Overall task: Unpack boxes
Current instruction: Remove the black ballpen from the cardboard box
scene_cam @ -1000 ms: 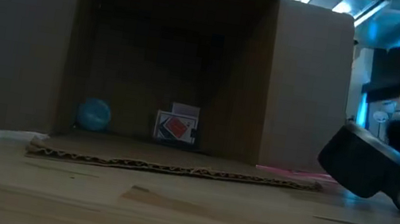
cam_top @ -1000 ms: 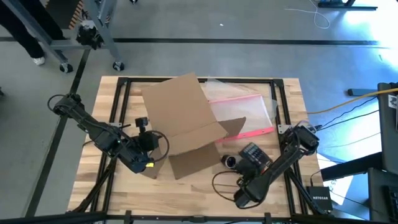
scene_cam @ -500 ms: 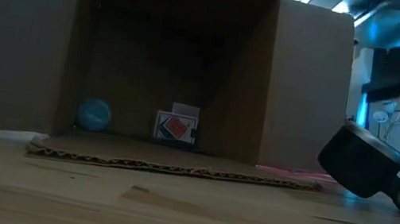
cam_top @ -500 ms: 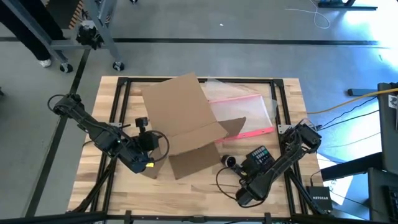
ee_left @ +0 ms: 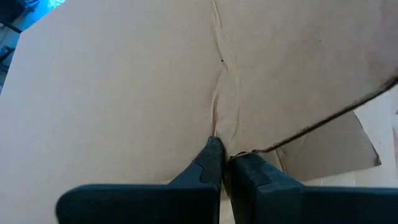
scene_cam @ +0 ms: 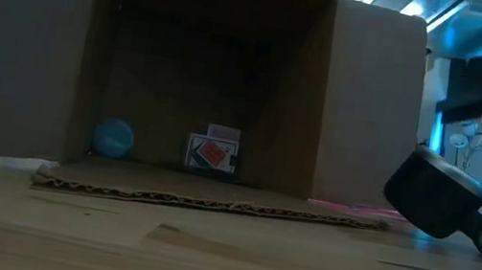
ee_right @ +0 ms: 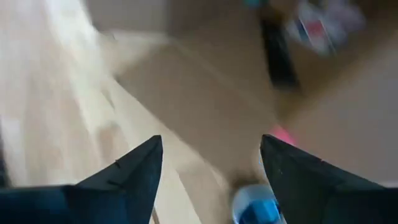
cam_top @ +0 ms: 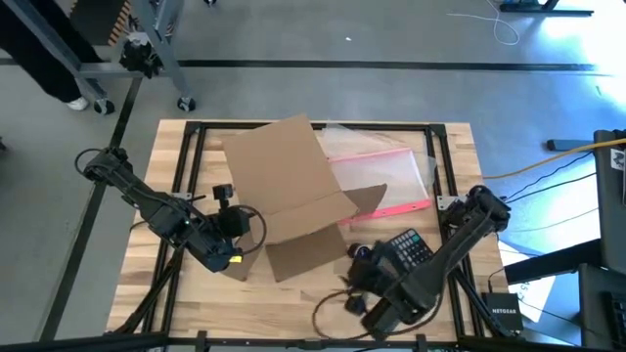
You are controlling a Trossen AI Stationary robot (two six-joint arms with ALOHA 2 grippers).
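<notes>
The brown cardboard box (cam_top: 284, 181) lies on its side on the table's middle, its mouth facing the near edge and one flap (cam_top: 303, 252) flat on the wood. Deep inside it rest a blue ball (scene_cam: 113, 137) and a small red-and-white card pack (scene_cam: 212, 153). My left gripper (cam_top: 254, 227) is shut on the box's near left corner. My right gripper (cam_top: 356, 276) hangs open above the table to the right of the flap, slanting down toward the box. Below it a black cylindrical object (scene_cam: 434, 193) lies on the table. My left gripper pinches the box's rim (ee_left: 239, 151) between its two fingers, at the corner high above the bottom flap. It comes slanting down from the table's left. The box stays on its side on the table.
A clear plastic pouch (cam_top: 386, 171) with a pink-red edge lies behind and to the right of the box. Bare wood (cam_top: 293, 298) lies in front of the flap. Black frame rails (cam_top: 196, 147) run along the table's sides.
My right gripper has risen off the black object and tipped from pointing down to slanting toward the box's mouth. The black object stays lying on the table.
</notes>
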